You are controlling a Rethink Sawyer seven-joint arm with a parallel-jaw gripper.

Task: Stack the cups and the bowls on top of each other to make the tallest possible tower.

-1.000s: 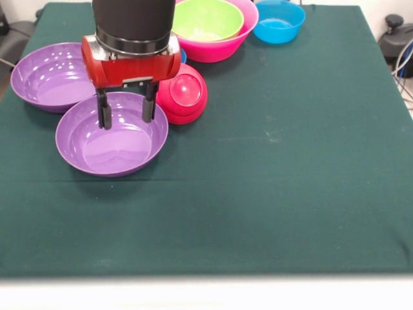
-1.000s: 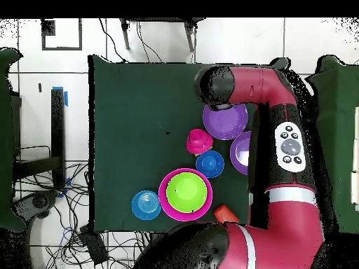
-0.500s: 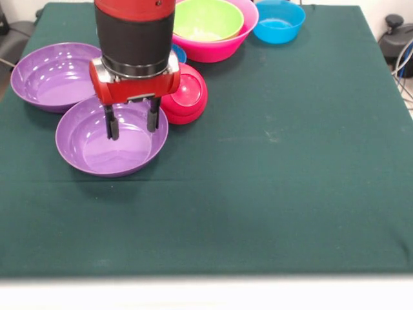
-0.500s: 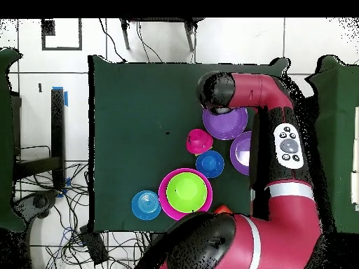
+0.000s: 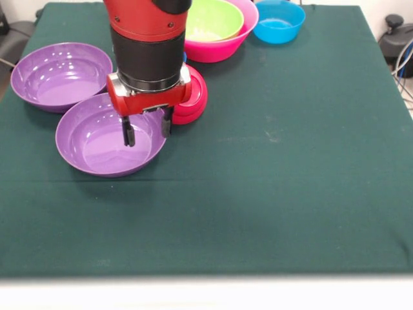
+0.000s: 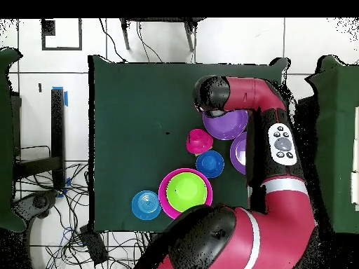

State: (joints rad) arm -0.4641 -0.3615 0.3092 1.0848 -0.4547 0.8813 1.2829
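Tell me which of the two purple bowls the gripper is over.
The gripper hangs open over the purple bowl nearer the camera, the one beside the upturned crimson bowl. The other purple bowl sits behind it, clear of the gripper.

We see green cloth (image 5: 290, 194) covering table top. White tiled floor (image 6: 154, 42) surrounds table in overhead view. We note tangle of cables (image 6: 63, 210) on floor beside table, blue tape strip (image 6: 65, 96) on dark stand (image 6: 57, 133), black square outline (image 6: 62, 35) marked on floor. Dark device (image 5: 395, 29) with cables sits beyond table corner in front view.
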